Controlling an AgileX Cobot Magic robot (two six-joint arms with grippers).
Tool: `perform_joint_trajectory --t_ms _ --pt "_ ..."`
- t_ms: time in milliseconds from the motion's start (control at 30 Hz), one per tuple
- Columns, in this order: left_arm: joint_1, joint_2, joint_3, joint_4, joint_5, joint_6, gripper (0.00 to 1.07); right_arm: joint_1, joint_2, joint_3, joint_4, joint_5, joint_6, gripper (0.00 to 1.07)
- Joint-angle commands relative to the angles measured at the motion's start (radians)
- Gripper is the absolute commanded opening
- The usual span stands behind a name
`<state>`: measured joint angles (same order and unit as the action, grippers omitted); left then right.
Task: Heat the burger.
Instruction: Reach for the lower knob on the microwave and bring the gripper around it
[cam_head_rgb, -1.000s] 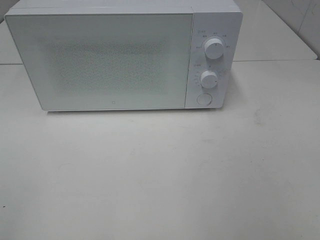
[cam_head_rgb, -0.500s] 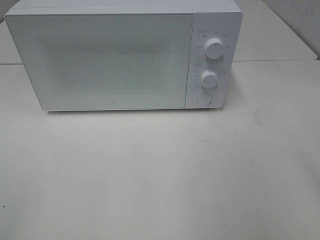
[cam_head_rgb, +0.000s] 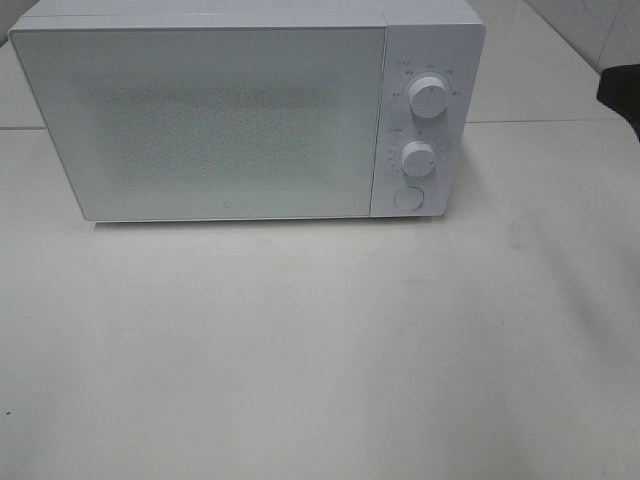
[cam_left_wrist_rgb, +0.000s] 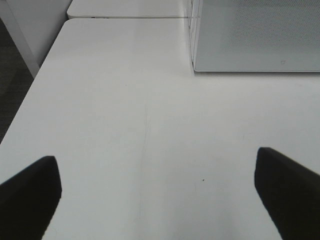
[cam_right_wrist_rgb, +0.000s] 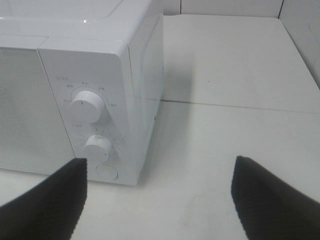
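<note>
The burger is out of view in every frame. A white microwave (cam_head_rgb: 230, 110) stands at the back of the table with its door shut; its two knobs (cam_head_rgb: 427, 98) and round button (cam_head_rgb: 406, 198) face me. In the left wrist view my left gripper (cam_left_wrist_rgb: 157, 200) is open over bare tabletop, near the microwave's (cam_left_wrist_rgb: 255, 35) left front corner, with nothing between its dark fingers (cam_left_wrist_rgb: 30, 195). My right gripper (cam_right_wrist_rgb: 157, 200) is open too, empty, hovering to the right of the microwave. A dark part of the right arm (cam_head_rgb: 622, 95) shows at the high view's right edge.
The white table (cam_head_rgb: 320, 350) extends in front of the microwave. A seam (cam_right_wrist_rgb: 240, 106) joins it to a second table behind. The table's left edge (cam_left_wrist_rgb: 30, 100) drops to a dark floor. A white wall (cam_right_wrist_rgb: 300, 30) rises at the right.
A dark part of the right arm has come into the high view at its right edge. The microwave has not moved.
</note>
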<state>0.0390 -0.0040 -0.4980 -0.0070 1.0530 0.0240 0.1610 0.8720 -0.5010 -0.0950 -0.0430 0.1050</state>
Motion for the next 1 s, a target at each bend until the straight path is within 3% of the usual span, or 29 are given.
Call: perform_joint_trajectory --t_ms 33,267,367,433,500,533,600,767,1000 --pt "0.001 -0.027 -0.002 -0.001 -0.014 -0.006 1.04 -0.008 0.09 0.001 0.002 -0.152 0.011 0.76" --pt "0.001 -0.027 -0.002 -0.001 -0.014 -0.006 1.04 -0.004 0.202 0.028 0.018 -0.335 0.004 0.76" --pt "0.001 -0.027 -0.002 -0.001 -0.014 -0.006 1.04 -0.004 0.247 0.072 0.085 -0.443 -0.029 0.76" --pt "0.001 -0.027 -0.002 -0.001 -0.014 -0.006 1.04 0.048 0.297 0.14 0.229 -0.619 -0.146 0.76" --pt "0.001 -0.027 -0.002 -0.001 -0.014 -0.006 1.04 0.066 0.309 0.153 0.27 -0.653 -0.176 0.76" --pt "0.001 -0.027 -0.002 -0.001 -0.014 -0.006 1.04 0.116 0.34 0.181 0.359 -0.726 -0.237 0.76" --pt "0.001 -0.027 -0.002 -0.001 -0.014 -0.006 1.04 0.144 0.353 0.189 0.399 -0.764 -0.267 0.76" --pt "0.001 -0.027 -0.002 -0.001 -0.014 -0.006 1.04 0.292 0.46 0.211 0.646 -0.941 -0.404 0.76" --pt "0.001 -0.027 -0.002 -0.001 -0.014 -0.006 1.04 0.428 0.579 0.211 0.763 -1.124 -0.415 0.76"
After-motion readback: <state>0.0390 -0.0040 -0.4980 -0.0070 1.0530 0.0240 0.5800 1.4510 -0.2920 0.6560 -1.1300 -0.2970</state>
